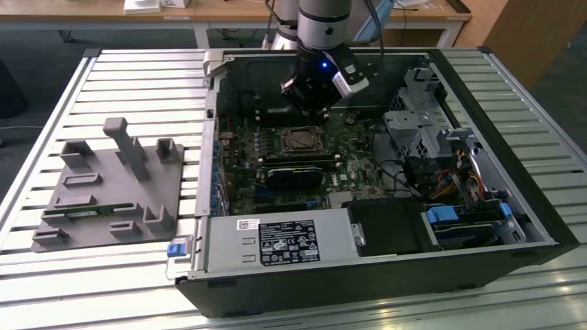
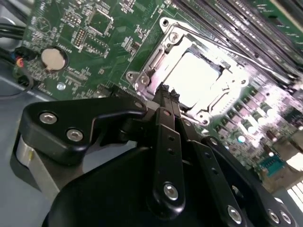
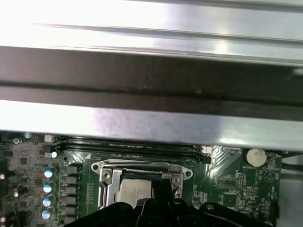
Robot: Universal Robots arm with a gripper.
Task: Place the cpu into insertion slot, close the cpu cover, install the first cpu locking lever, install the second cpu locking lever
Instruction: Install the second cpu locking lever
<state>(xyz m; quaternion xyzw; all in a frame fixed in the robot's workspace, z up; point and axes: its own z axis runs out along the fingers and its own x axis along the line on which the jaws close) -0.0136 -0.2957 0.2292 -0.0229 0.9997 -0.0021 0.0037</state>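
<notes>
You see the cpu, a small flat square chip with a bright silvery top, lying flat inside the insertion slot, a square socket with a metal rim set into the green circuit board. The cpu cover, a thin silvery frame with a square window, lies closed over it, the chip showing through the window. In the exterior view you find the slot near the middle of the board.

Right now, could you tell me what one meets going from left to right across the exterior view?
Grey fixture plate → blue latch → labelled power supply → insertion slot on the green motherboard, with the gripper above it → silver drive cage → blue drive bracket.
</notes>
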